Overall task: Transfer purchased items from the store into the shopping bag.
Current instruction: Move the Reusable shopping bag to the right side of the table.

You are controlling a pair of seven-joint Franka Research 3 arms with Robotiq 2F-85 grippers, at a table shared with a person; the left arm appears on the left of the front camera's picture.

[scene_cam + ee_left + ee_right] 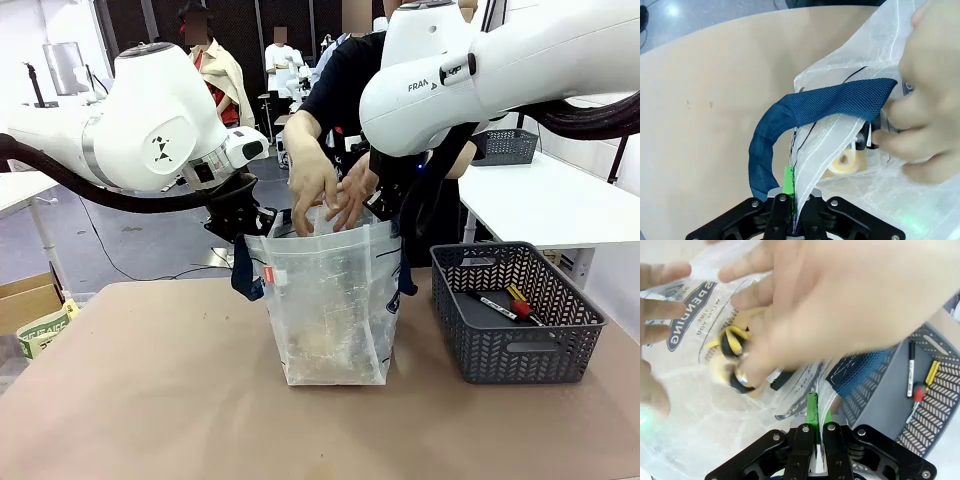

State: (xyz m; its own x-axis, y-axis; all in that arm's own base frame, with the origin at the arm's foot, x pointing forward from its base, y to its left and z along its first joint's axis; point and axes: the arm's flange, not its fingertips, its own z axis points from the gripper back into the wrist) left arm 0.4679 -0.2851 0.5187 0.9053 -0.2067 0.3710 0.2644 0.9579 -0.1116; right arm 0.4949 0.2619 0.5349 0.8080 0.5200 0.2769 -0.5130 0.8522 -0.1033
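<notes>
The clear plastic shopping bag (pixel 330 300) stands upright at the table's middle, its mouth held wide. My left gripper (pixel 243 228) is shut on the bag's left rim beside a navy handle (pixel 805 107); in the left wrist view the gripper (pixel 794 187) pinches the plastic. My right gripper (pixel 392 205) is shut on the right rim, seen close as the gripper (pixel 819 416). A person's hands (pixel 320 185) reach into the mouth. Inside lie a yellowish roll (pixel 845 162) and a yellow and black item (pixel 732 342) under the hand (pixel 840 300).
A dark grey mesh basket (pixel 575 345) sits right of the bag, holding a marker (pixel 497 305) and a small red and yellow item (pixel 520 303). A cardboard box (pixel 28 298) stands off the table's left edge. A white table (pixel 560 200) is behind at right.
</notes>
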